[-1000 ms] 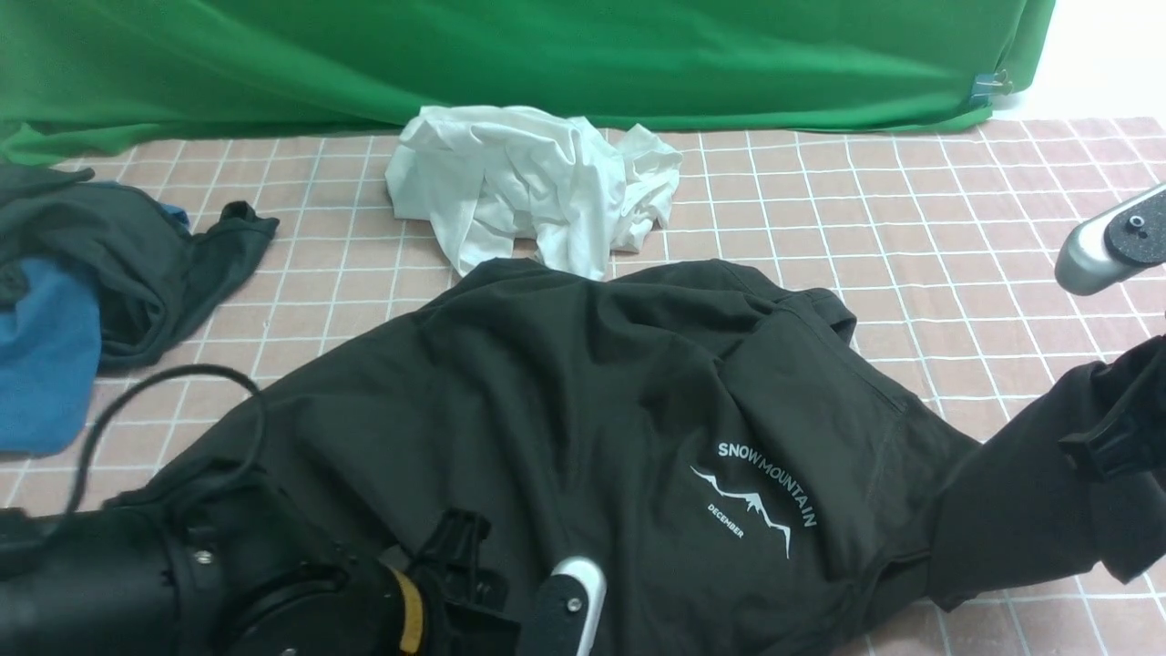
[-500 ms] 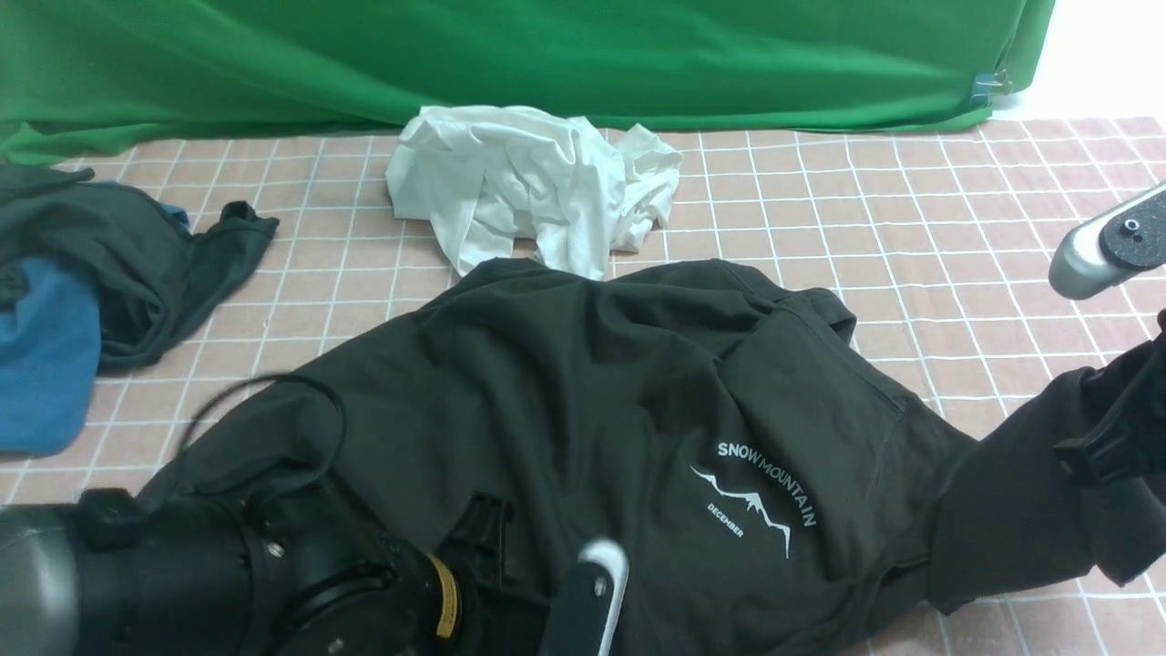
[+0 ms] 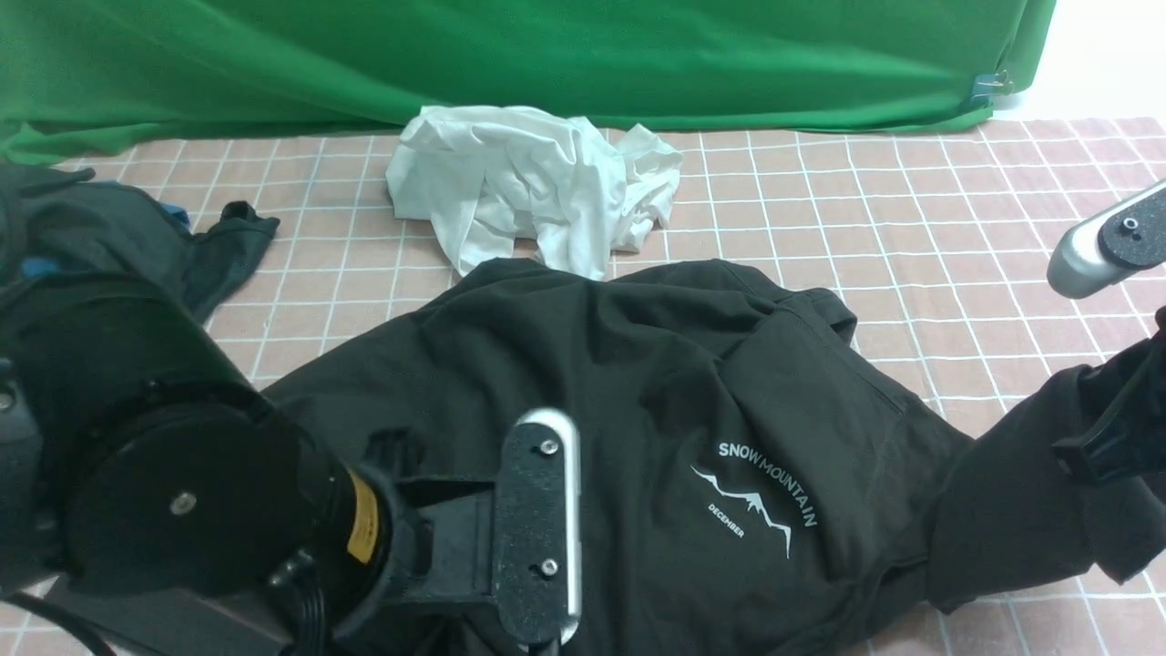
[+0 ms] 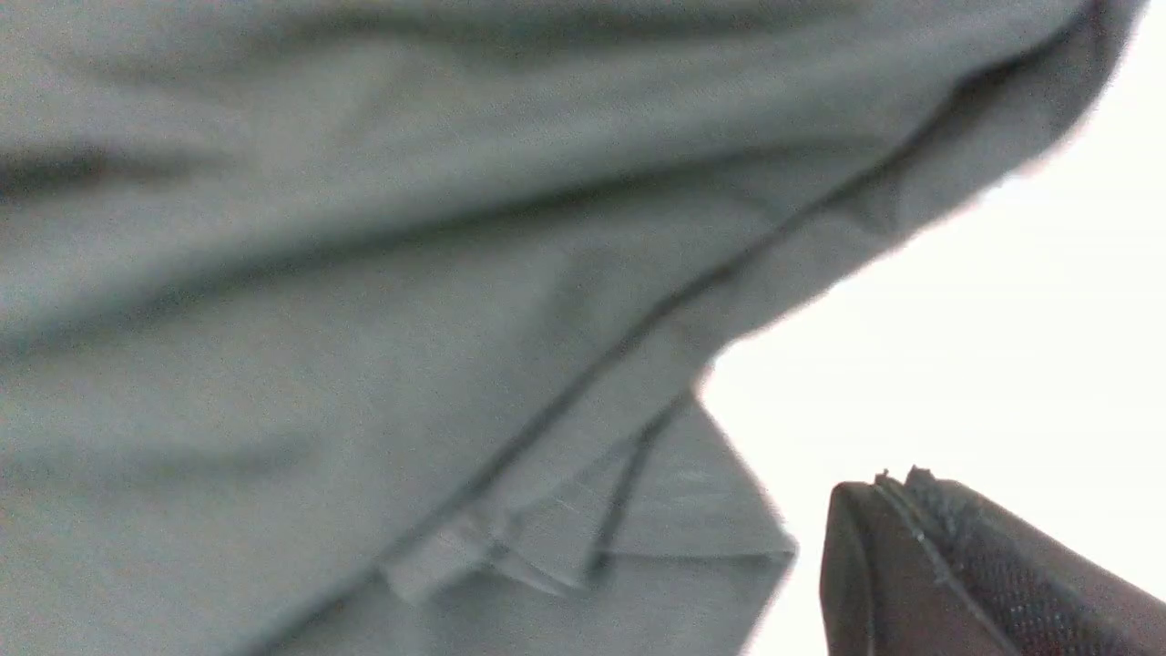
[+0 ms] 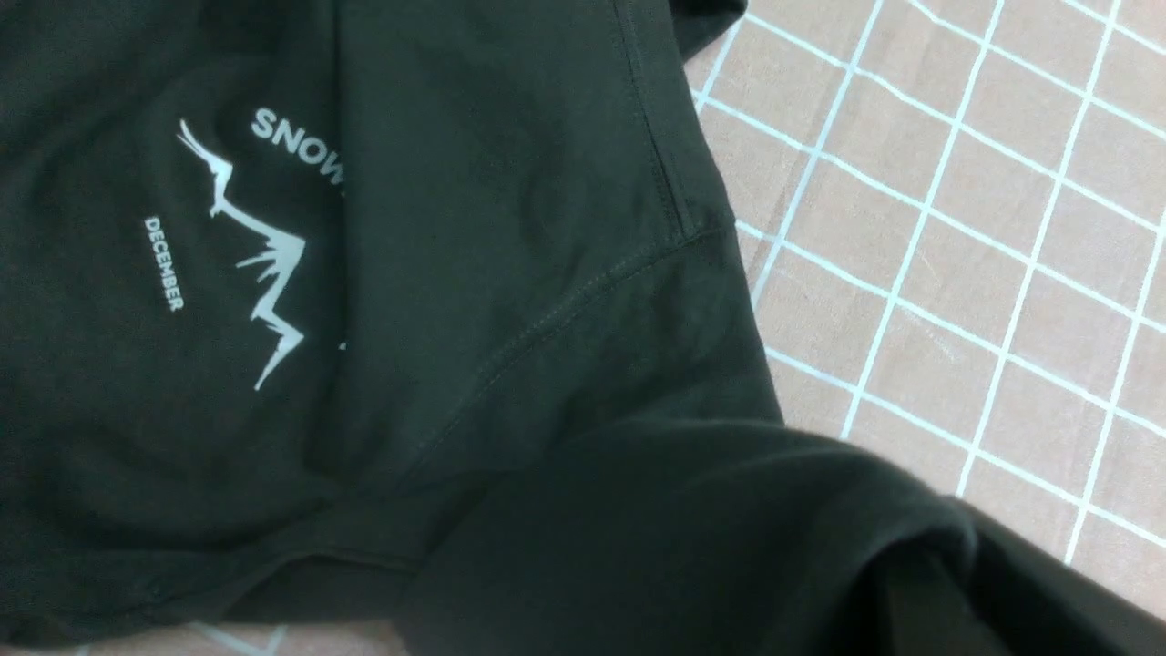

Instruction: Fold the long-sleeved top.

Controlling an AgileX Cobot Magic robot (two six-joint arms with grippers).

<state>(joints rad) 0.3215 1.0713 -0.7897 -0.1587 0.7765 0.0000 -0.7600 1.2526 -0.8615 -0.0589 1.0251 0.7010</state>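
Soft knit long-sleeved top [image 4: 364, 301], washed out to grey-green, filled most of the view in blurred folds. Dark stitched seam [image 4: 692, 287] ran diagonally to a hemmed corner [image 4: 701, 538]. Black left gripper [image 4: 888, 487] sat just beside that corner, not touching it, textured jaws pressed together. Behind them was blown-out white.

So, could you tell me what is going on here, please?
A two-armed robot is folding a black-brown knit long-sleeved top spread on a pink checked cloth. The right arm's fingers are shut on one sleeve, holding it off the cloth. The left arm's fingers are shut at the top's near edge; whether they grip fabric is unclear.
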